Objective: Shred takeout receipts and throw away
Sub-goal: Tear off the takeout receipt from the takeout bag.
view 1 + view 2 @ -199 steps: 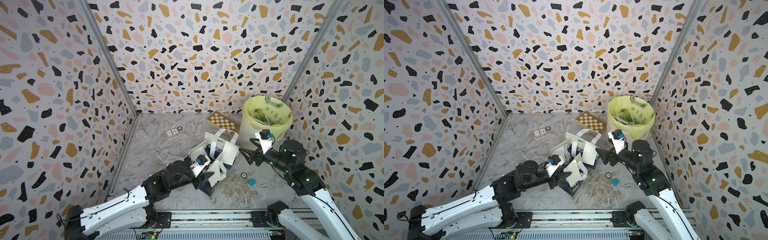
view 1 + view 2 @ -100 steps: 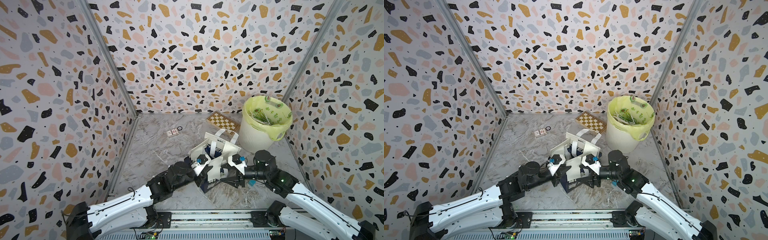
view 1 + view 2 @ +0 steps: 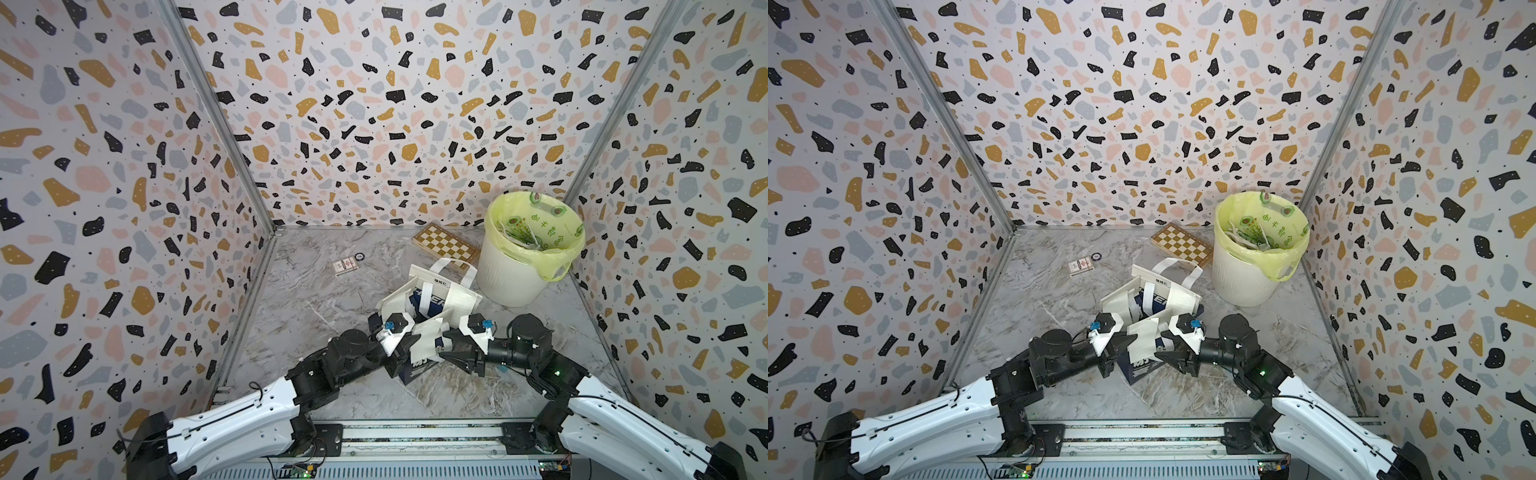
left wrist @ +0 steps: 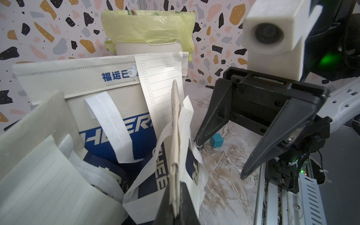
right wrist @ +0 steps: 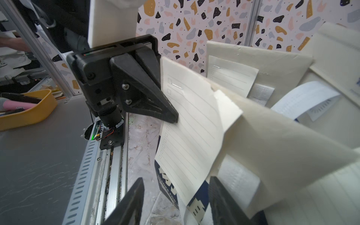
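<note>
Two navy-and-white paper bags (image 3: 440, 295) lie mid-floor in both top views. A lined white takeout receipt (image 5: 191, 136) is stapled to the near bag's top edge. My left gripper (image 4: 176, 187) is shut on that receipt and the bag edge behind it; one of its fingers (image 5: 173, 118) presses the slip's face. My right gripper (image 5: 176, 181) is open, its jaws standing either side of the receipt's lower corner without touching it. In a top view the left gripper (image 3: 409, 353) and the right gripper (image 3: 444, 345) face each other across the bag. A second receipt (image 4: 161, 81) is stapled to the far bag.
A white bin (image 3: 515, 274) with a yellow liner stands at the back right, paper scraps inside. A chessboard (image 3: 444, 245), a card pack (image 3: 345, 266) and a small ring (image 3: 359, 256) lie further back. A small round chip and a blue cube (image 4: 216, 141) litter the floor near the rail.
My right arm has swung down from the bin to the bag, its jaws narrowing. My left gripper has shut on the receipt and bag edge.
</note>
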`<action>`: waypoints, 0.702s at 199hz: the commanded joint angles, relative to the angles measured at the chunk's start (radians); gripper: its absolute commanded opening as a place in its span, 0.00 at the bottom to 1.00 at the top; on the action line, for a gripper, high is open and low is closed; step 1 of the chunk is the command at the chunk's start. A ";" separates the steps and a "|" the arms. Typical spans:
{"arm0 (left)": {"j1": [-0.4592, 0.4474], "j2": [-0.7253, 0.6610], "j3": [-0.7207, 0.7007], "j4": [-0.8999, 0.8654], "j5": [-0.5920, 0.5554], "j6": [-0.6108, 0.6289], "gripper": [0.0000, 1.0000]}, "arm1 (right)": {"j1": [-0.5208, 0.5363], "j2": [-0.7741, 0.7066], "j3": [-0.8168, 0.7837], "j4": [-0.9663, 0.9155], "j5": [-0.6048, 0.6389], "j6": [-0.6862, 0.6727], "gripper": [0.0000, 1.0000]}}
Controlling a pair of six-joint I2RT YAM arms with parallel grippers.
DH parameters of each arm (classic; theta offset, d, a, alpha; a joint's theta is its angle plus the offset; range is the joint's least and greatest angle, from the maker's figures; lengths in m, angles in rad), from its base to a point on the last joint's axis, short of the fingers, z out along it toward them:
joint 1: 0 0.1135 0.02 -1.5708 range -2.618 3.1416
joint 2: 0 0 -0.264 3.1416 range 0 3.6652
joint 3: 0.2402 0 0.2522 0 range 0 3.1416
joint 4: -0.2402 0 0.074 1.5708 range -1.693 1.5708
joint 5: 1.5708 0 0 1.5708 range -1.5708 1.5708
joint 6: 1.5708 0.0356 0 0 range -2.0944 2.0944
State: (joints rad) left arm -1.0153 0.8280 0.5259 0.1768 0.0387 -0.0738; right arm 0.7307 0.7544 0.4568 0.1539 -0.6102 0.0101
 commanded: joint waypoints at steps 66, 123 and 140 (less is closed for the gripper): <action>0.024 -0.026 -0.026 0.063 0.043 -0.040 0.08 | -0.001 0.060 0.006 0.160 -0.008 0.062 0.56; 0.026 -0.021 -0.045 0.099 0.060 -0.075 0.07 | -0.001 0.102 0.010 0.222 -0.037 0.079 0.56; 0.027 -0.018 -0.048 0.102 0.065 -0.079 0.07 | 0.001 0.119 0.010 0.247 -0.051 0.090 0.55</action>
State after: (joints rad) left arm -0.9947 0.8135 0.4950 0.2192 0.0761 -0.1314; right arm 0.7307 0.8600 0.4492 0.3386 -0.6289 0.0746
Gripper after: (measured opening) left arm 0.074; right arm 0.555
